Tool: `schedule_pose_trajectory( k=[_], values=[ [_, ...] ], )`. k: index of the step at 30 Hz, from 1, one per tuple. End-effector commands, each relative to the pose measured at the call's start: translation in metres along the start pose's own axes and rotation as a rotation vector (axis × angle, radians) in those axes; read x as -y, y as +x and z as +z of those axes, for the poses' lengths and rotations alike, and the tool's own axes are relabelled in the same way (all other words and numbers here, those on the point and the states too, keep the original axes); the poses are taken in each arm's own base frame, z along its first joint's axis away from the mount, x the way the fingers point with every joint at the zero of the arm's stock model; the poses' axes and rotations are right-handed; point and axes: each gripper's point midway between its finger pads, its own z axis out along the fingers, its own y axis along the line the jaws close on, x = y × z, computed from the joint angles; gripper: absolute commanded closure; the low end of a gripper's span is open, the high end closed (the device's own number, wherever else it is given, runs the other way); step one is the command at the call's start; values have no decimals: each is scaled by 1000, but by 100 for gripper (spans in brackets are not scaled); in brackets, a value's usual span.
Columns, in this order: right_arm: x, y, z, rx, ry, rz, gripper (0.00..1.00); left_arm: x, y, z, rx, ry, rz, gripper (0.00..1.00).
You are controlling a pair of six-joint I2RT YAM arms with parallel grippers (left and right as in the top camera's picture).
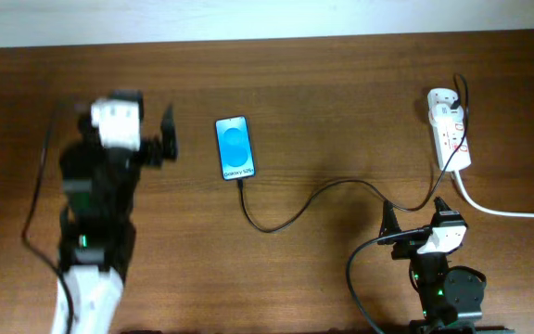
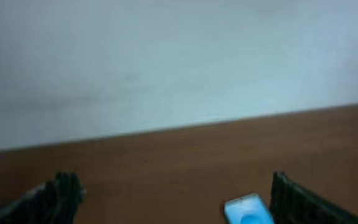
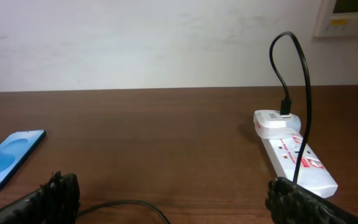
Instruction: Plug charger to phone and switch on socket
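Note:
The phone (image 1: 235, 147) lies flat with its blue screen up and its white strip toward the front. It also shows in the left wrist view (image 2: 248, 210) and the right wrist view (image 3: 8, 158). The charger cable (image 1: 290, 218) runs from the phone's front end in a loop to the white socket strip (image 1: 450, 133). The cable's other end sits in a white adapter on the socket strip (image 3: 294, 155). My left gripper (image 1: 167, 137) is open and empty, just left of the phone. My right gripper (image 1: 415, 213) is open and empty, in front of the socket.
The socket's thick white cord (image 1: 508, 211) runs off to the right edge. The wooden table (image 1: 323, 93) ends at a pale wall at the back. A slack loop of the cable (image 3: 129, 208) lies on the table below my right fingers.

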Motion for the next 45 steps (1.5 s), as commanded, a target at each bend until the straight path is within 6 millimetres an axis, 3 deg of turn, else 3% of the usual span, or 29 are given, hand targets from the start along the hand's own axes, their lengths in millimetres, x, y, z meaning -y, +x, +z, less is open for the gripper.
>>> schedule_pose_trajectory(
  k=[1, 7, 10, 15, 45],
  values=[
    [-1, 2, 0, -2, -1, 1, 1, 3, 41, -39, 67, -26, 96, 1],
    [-1, 2, 0, -3, -1, 1, 2, 8, 112, -87, 137, -87, 202, 1],
    [-1, 2, 0, -2, -1, 1, 2, 7, 127, -98, 167, -113, 202, 0],
    [-1, 2, 0, -2, -1, 1, 2, 5, 157, -106, 69, -133, 199, 0],
    [-1, 2, 0, -2, -1, 1, 1, 5, 156, -106, 74, -133, 202, 1]
  ],
)
